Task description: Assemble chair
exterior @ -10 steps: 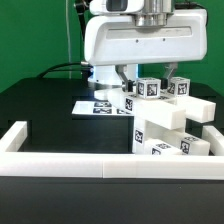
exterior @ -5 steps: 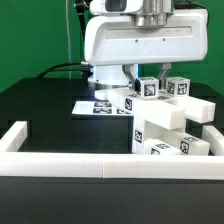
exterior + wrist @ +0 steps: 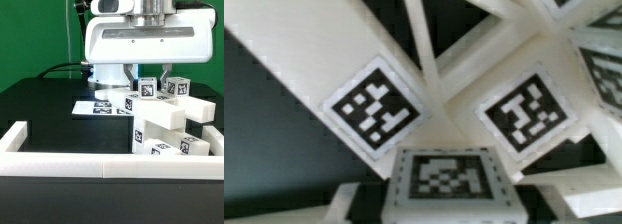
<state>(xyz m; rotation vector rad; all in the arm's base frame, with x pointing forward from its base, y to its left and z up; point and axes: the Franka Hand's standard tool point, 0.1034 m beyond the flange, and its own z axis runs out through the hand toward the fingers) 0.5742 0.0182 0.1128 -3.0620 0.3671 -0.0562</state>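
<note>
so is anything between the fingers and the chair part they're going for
Nothing visible. The fingers are already down at the tagged chair part and look shut on it, above the stacked chair pieces.

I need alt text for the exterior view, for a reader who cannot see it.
A white robot arm's gripper is closed on a tagged white chair part at the top of a chunky stack of white blocks on a black table. A flat marker board lies behind, and a white border rail runs in front.

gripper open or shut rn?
Shut. The gripper fingers sit pinched on a tagged chair part atop the chair.
</note>
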